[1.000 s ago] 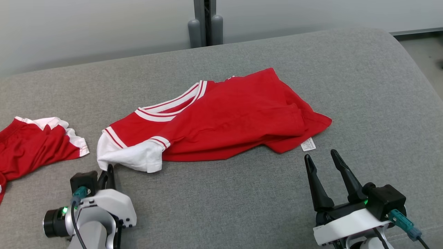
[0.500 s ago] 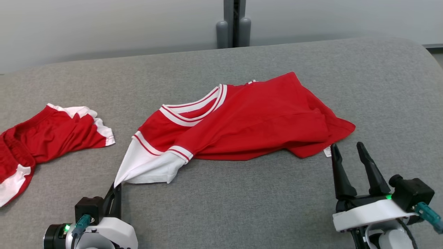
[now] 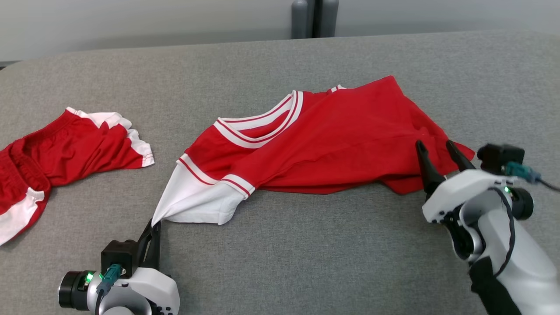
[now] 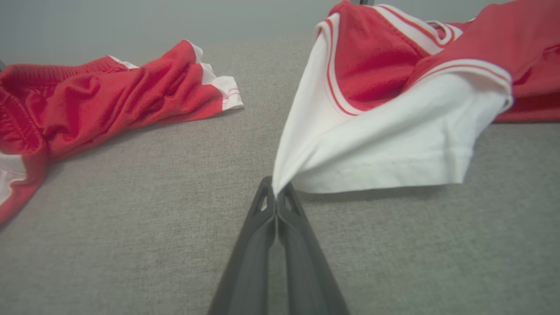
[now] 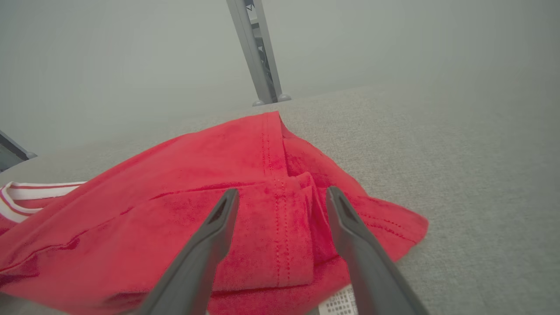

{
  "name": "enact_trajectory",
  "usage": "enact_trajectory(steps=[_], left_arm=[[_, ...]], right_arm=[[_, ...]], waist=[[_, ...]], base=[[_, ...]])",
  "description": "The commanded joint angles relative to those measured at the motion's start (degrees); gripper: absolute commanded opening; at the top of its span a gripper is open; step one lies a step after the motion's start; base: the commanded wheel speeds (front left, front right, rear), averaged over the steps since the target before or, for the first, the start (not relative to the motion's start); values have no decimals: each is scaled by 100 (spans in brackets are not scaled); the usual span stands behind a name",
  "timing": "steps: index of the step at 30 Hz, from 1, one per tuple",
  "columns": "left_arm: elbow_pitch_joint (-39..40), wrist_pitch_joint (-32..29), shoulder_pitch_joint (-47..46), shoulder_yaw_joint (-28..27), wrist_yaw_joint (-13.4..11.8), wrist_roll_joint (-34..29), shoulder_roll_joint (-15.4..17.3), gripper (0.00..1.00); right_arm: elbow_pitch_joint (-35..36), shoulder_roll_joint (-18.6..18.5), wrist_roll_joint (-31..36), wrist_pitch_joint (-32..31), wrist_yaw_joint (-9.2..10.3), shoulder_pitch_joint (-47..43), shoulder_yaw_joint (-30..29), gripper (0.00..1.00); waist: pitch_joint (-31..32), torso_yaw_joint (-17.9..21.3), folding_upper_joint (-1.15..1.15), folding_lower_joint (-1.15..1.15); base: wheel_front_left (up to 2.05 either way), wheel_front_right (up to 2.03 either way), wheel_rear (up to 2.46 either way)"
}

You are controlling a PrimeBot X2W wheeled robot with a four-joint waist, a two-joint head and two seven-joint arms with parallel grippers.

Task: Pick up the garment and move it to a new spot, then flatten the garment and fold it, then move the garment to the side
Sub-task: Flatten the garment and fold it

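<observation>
The garment [image 3: 332,140] is a red jersey of soft, slightly napped knit. Its ribbed white collar carries thin red stripes, and its white sleeves are edged the same way. It lies crumpled and folded over itself in the middle of a gray, coarse-woven padded surface [image 3: 306,262] whose far edge is rounded. Well apart to its left lies a pair of red shorts [image 3: 65,148] with white trim, bunched at an elastic waistband.

My left wrist view gives the pinch up close. The white sleeve [image 4: 385,144] is drawn into a taut cone that narrows to a point between my fingers, with a shadow beneath its hem. My right wrist view brings out a double-stitched seam running down a folded flap of the jersey. It also shows a small printed label [image 5: 339,302] peeking from under the lower edge. The head view lays out both arms and both pieces of clothing at once.

My left gripper [image 3: 153,225] is clenched on the tip of the white sleeve, at the jersey's near left corner. My right gripper [image 3: 437,151] has its jaws spread wide and grips nothing. It hovers at the jersey's right end, its two dark tapered fingers straddling the stitched flap. Whether they touch the cloth I cannot tell.
</observation>
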State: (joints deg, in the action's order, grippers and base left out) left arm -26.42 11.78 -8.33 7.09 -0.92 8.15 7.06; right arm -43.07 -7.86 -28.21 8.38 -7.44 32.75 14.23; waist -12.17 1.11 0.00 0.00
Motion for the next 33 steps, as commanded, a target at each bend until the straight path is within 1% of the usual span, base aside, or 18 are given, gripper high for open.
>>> enact_trajectory(steps=[1, 5, 8, 11, 14, 16, 18, 19, 20, 21, 22, 23, 24, 25, 29, 33], left_arm=[[36, -12, -45, 0, -34, -38, 51, 0], [107, -46, -92, 56, -40, -41, 46, 0], [144, -48, -108, 86, -45, -30, 43, 0], [167, -54, -117, 111, -52, -14, 62, 0], [194, -61, -138, 133, -70, -11, 75, 0], [205, -73, -140, 143, -72, 7, 86, 0], [213, -83, -150, 146, -73, 23, 93, 0], [219, -84, -158, 152, -71, 28, 94, 0], [219, -84, -158, 152, -71, 28, 94, 0], [222, -84, -167, 158, -74, 37, 95, 0], [223, -83, -174, 160, -76, 48, 99, 0], [224, -83, -176, 165, -75, 55, 105, 0], [225, -83, -174, 169, -77, 49, 108, 0], [226, -82, -170, 172, -81, 61, 110, 0], [209, -67, -169, 175, -95, 94, 129, 0], [296, 32, -185, 132, -100, 177, 121, 0]], right_arm=[[-152, -96, -84, -132, -9, 177, 99, 100], [-673, -222, -428, -677, -9, 687, 419, 100], [-886, -350, -594, -973, -9, 992, 701, 100], [-1026, -420, -665, -1182, -9, 1230, 1032, 100], [-1178, -511, -591, -1311, -7, 1462, 1332, 100], [-1276, -454, -659, -1420, -7, 1548, 1477, 100], [-1354, -445, -675, -1516, -7, 1638, 1619, 91], [-1380, -447, -703, -1524, -7, 1677, 1681, 76], [-1380, -447, -703, -1524, -7, 1677, 1681, 76], [-1397, -439, -732, -1533, -7, 1706, 1739, 50], [-1411, -427, -767, -1550, -7, 1720, 1796, 44], [-1420, -419, -803, -1566, -7, 1732, 1853, 44], [-1436, -420, -844, -1599, -7, 1745, 1912, 14], [-1445, -426, -872, -1600, -7, 1768, 1969, 0], [-1429, -488, -942, -1462, -7, 1885, 2167, 0], [-1393, -577, -962, -1088, -6, 1914, 2277, 0]], waist=[[-59, -57, 0, 0], [-126, -134, 0, 0], [-165, -171, 0, 0], [-193, -182, 0, 0], [-224, -179, 0, 0], [-232, -173, 0, 0], [-237, -164, 0, 0], [-241, -162, 0, 0], [-241, -162, 0, 0], [-245, -161, 0, 0], [-248, -161, 0, 0], [-251, -159, 0, 0], [-253, -157, 0, 0], [-255, -156, 0, 0], [-239, -150, 0, 0], [-158, -145, 0, 0]], base=[[0, 0, 0], [0, 0, 0], [0, 0, 0], [0, 0, 0], [0, 0, 0], [0, 0, 0], [0, 0, 0], [0, 0, 0], [0, 0, 0], [0, 0, 0], [0, 0, 0], [0, 0, 0], [0, 0, 0], [0, 0, 0], [0, 0, 0], [0, 0, 0]])
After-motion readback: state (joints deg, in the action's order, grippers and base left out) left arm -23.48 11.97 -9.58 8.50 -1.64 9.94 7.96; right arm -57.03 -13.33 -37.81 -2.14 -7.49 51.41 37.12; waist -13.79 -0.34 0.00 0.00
